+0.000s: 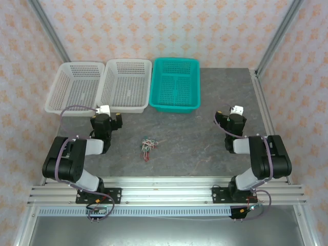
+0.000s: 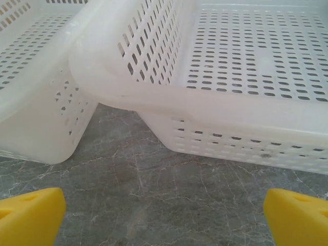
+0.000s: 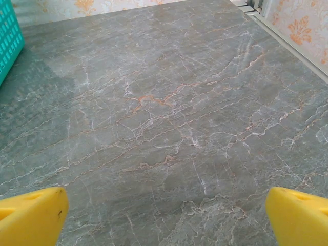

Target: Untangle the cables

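I hold the left gripper (image 2: 164, 218) and right gripper (image 3: 164, 218) wide open and empty, flanking the cables (image 1: 148, 146) tangled on the table (image 1: 195, 154), with white baskets (image 1: 125, 108) and a teal basket (image 1: 174, 106) beyond, presumably for sorted wires.

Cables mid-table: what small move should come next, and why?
Probably swing the open left end effector, facing the white perforated plastic baskets, toward the tangle of thin red, white and green cables: it lies ungrasped between the arms, nearer the left one.

I sit in a robot lab cell. My bases (image 1: 99, 196) bolt to aluminium rails (image 1: 164, 191), and metal posts (image 1: 48, 28) frame wallpaper-printed panels (image 1: 169, 25) around my marble-patterned table (image 1: 195, 141).
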You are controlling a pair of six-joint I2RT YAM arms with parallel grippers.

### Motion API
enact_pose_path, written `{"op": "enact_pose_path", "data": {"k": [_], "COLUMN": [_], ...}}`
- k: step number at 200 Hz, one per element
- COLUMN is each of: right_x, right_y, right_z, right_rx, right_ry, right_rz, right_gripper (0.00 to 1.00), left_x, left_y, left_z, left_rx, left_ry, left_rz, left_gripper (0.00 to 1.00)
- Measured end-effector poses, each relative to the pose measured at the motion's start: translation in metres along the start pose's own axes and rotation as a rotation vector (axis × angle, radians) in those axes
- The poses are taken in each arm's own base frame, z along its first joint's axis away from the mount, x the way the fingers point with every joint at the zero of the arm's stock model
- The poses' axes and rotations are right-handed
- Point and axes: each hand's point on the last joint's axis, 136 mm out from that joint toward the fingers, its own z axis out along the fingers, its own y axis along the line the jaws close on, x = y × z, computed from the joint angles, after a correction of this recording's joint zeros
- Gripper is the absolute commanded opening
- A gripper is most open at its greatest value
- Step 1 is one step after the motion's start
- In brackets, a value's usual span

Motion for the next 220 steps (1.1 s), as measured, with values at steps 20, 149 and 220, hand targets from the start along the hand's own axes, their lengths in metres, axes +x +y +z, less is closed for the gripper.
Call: {"op": "enact_pose_path", "data": {"k": [20, 149, 220], "right_x": [0.000, -0.020, -0.168], "right_y": [-0.001, -0.009, 0.055], "right_z": [0.000, -0.019, -0.141], "right_rx": [0.007, 0.060, -0.263], "right_ry": [-0.002, -0.015, -0.099], "right_rz": [0.000, 0.028, 0.399], "right_gripper": [0.99, 1.00, 0.97], "left_x": [0.000, -0.004, -0.142], "left_y": [0.000, 0.003, 0.041], "left_z": [0.000, -0.004, -0.133], "left_rx": [0.000, -0.012, -0.055], "left_ry": [0.000, -0.002, -0.268], "left_rz": [0.000, -0.002, -0.378], "left_gripper": [1.00, 1.00, 0.94]}}
